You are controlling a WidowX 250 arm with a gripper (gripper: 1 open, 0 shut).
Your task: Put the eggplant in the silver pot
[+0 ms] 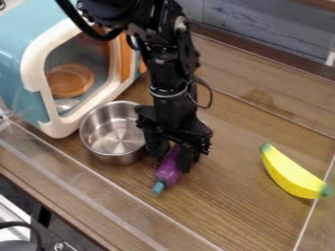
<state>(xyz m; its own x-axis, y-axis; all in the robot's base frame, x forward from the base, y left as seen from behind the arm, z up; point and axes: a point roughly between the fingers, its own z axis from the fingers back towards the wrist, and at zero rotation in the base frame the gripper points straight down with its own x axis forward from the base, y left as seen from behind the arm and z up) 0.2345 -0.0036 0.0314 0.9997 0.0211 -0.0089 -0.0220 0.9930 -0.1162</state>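
Observation:
The purple eggplant (167, 175) lies on the wooden table just right of the silver pot (92, 125), its teal stem end pointing toward the front edge. My gripper (177, 162) points straight down over the eggplant's upper half, fingers drawn in against its sides, shut on it. The eggplant still rests on the table. Only its lower end and stem show below the fingers. The pot stands upright, with nothing visible inside.
A teal and cream toy microwave (39, 59) stands open at the left with an orange cup (69, 80) inside. A yellow banana (293, 174) lies at the right. A clear plastic wall (78, 201) runs along the front and right edges.

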